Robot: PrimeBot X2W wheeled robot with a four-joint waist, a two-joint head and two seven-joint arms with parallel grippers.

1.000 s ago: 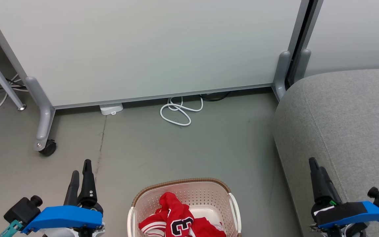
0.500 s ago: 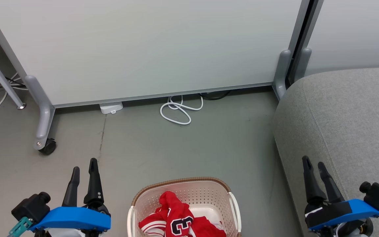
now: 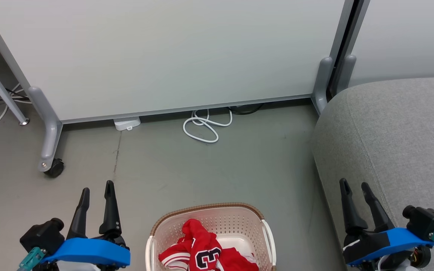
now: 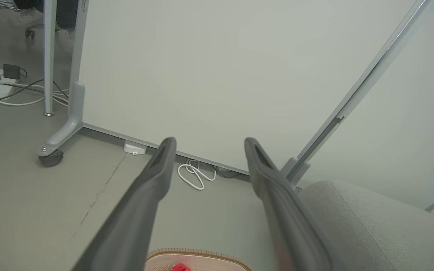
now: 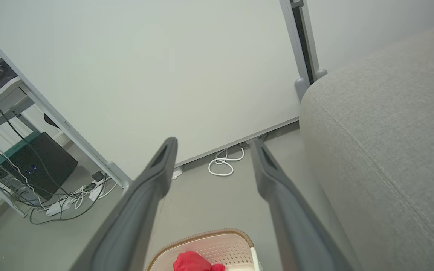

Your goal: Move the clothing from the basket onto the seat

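A crumpled red jersey point(image 3: 196, 235) (black numeral, white-striped trim) lies in the perforated basket point(image 3: 239, 222). The left gripper point(image 3: 97, 186) and right gripper point(image 3: 353, 183) hold jaws wide.

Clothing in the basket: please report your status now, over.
Left tool open, empty. Right tool open, empty. Clothing lies in basket, none on seat yet. White cable on floor, apart from the basket.

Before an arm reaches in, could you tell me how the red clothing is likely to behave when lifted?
The clothing lies crumpled in folds, so it probably hangs floppy from a pinch. It looks thin, so likely light. Heaped in the basket, pieces may tangle.
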